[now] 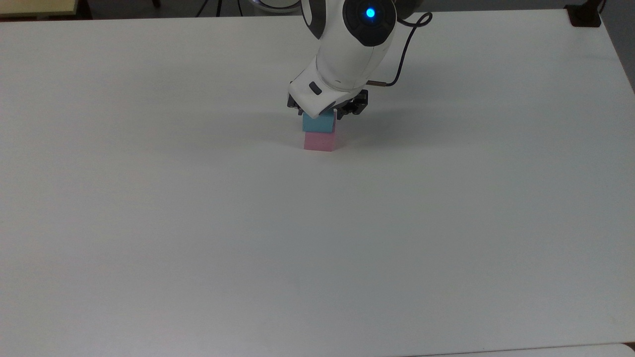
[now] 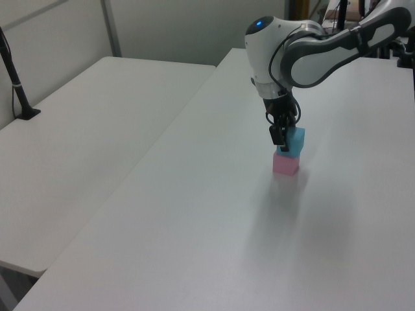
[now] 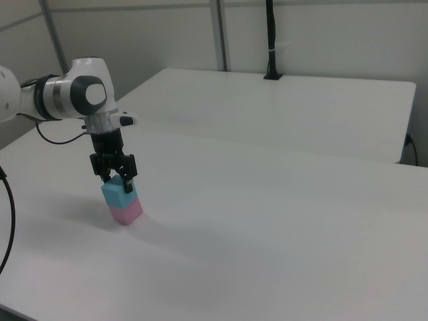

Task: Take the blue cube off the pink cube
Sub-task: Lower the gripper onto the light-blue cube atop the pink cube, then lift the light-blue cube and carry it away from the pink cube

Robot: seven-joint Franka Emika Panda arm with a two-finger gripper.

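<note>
The blue cube (image 1: 318, 124) sits on top of the pink cube (image 1: 320, 142) near the middle of the white table (image 1: 317, 238), slightly offset toward the table's far edge. My gripper (image 1: 320, 113) is down over the stack, pointing downward. Its fingers stand on either side of the blue cube's upper part, and the jaws are open with a small gap to the cube. The white hand hides the cube's top in the top view. In the left view the gripper (image 2: 280, 139) covers the blue cube's (image 2: 295, 139) near side above the pink cube (image 2: 286, 164). The right view shows the gripper (image 3: 116, 180) over the blue cube (image 3: 119, 194).
A second white table (image 2: 97, 116) adjoins mine on the left view's left, with a black post (image 2: 16, 78) clamped at its edge. A black clamp (image 1: 584, 15) sits at the table's corner at the top view's upper right. The arm's cable (image 1: 404, 49) loops beside the wrist.
</note>
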